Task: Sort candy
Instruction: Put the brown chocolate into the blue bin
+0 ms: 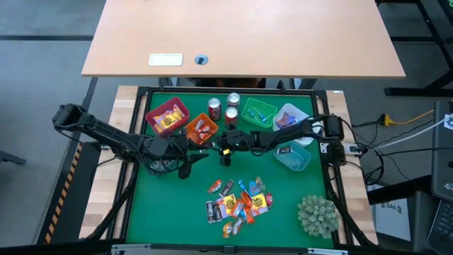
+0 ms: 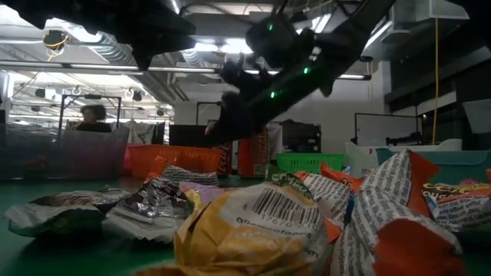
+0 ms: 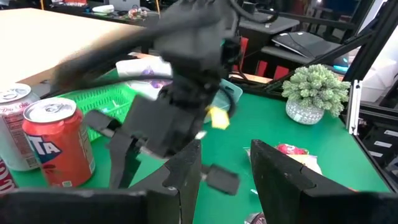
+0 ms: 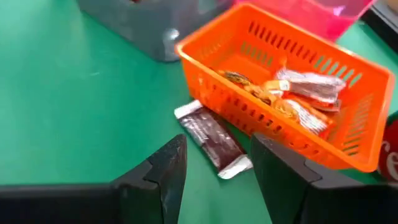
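Candy pile sits front-centre on the mat, well clear of both arms. 1 dark bar lies outside the orange basket, touching its wall. Right gripper and left gripper both spread, empty, crowded mid-table: collision risk, or nudging the basket.

Three cans are standing between the orange basket and green basket; a plant ball is sitting near the mat's corner.
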Robot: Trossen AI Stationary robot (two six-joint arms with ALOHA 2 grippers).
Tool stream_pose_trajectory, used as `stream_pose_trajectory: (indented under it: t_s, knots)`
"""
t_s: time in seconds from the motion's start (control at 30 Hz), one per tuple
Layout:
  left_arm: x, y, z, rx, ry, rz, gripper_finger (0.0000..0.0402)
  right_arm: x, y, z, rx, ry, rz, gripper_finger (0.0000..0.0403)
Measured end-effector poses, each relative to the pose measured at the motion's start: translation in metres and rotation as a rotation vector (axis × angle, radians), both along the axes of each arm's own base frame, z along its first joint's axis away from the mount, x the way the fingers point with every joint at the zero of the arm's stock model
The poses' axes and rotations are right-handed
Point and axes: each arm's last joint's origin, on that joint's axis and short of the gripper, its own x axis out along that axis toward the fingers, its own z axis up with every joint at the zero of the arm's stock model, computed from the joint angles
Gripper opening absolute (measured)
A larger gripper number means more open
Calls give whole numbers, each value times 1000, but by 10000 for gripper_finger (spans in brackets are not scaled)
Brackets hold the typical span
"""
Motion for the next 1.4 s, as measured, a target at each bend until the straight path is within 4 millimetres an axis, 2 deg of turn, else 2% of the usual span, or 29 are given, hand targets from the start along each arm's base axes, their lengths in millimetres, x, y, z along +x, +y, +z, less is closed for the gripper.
stream_pose_trajectory:
  t_s: [0.2,0.67,1.13,1.23,1.4]
  knots:
    - [0,0,0,0,1,0,128,4,-7,-21,6,15,-20,177]
    - [0,0,0,0,1,0,128,10,-7,-55,13,-1,-22,177]
    - [0,0,0,-2,0,1,128,11,-5,-62,94,17,37,176]
    - [0,0,0,-2,0,1,128,10,-5,-63,94,24,37,158]
    - [0,0,0,-2,0,1,128,10,-4,-64,93,27,41,96]
